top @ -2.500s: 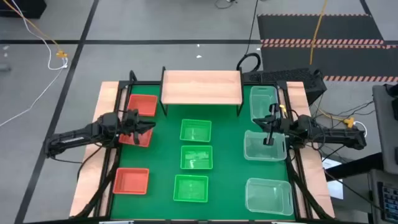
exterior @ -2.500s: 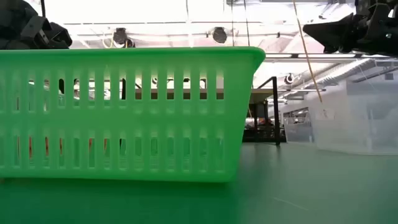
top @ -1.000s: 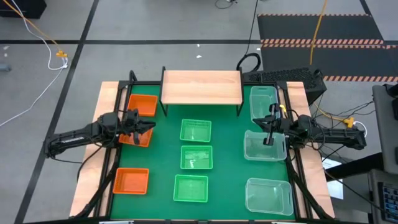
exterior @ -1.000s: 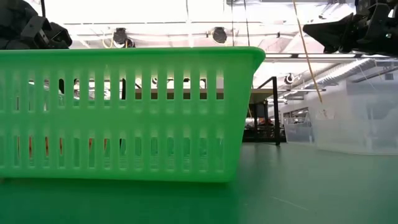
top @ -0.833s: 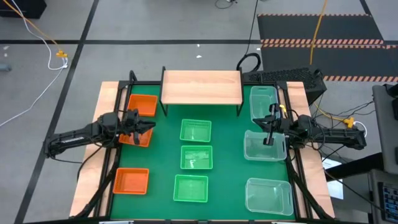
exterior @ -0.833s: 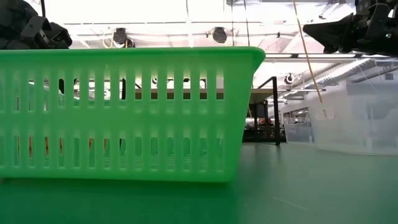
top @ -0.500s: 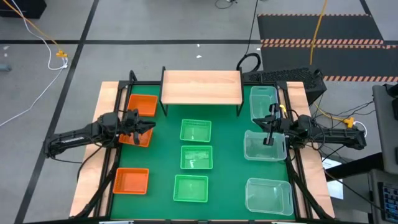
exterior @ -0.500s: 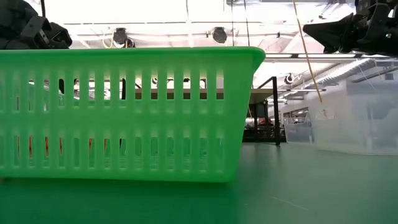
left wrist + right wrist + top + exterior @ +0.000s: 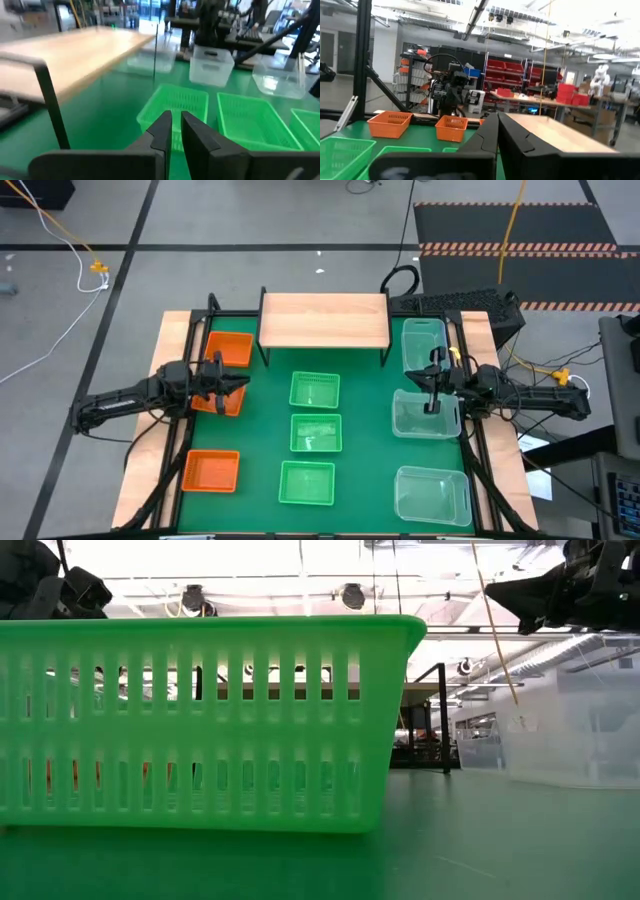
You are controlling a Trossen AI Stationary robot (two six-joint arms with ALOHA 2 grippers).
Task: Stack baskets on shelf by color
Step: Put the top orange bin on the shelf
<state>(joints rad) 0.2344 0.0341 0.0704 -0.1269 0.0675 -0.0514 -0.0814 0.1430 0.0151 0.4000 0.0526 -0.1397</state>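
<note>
Three red-orange baskets [image 9: 230, 348], [image 9: 212, 470] the middle one half-hidden, sit in a column at the mat's left. Three green baskets [image 9: 314, 391] form the middle column and three clear baskets [image 9: 432, 495] the right one. The light-wood shelf [image 9: 324, 320] stands bare at the far edge. My left gripper [image 9: 238, 380] hovers slightly open over the middle red-orange basket. My right gripper [image 9: 430, 388] hovers shut over the far rim of the middle clear basket [image 9: 425, 420]. In the wrist views, the left gripper [image 9: 175, 131] and the right gripper [image 9: 497, 131] hold nothing.
The nearest green basket [image 9: 200, 720] fills most of the low view, with a clear basket [image 9: 580, 730] to its right. Black frame posts [image 9: 212, 305] stand at the shelf's corners. Strips of open green mat [image 9: 365, 440] run between the basket columns.
Both arms have shifted only slightly. The right gripper has barely moved. No basket has moved.
</note>
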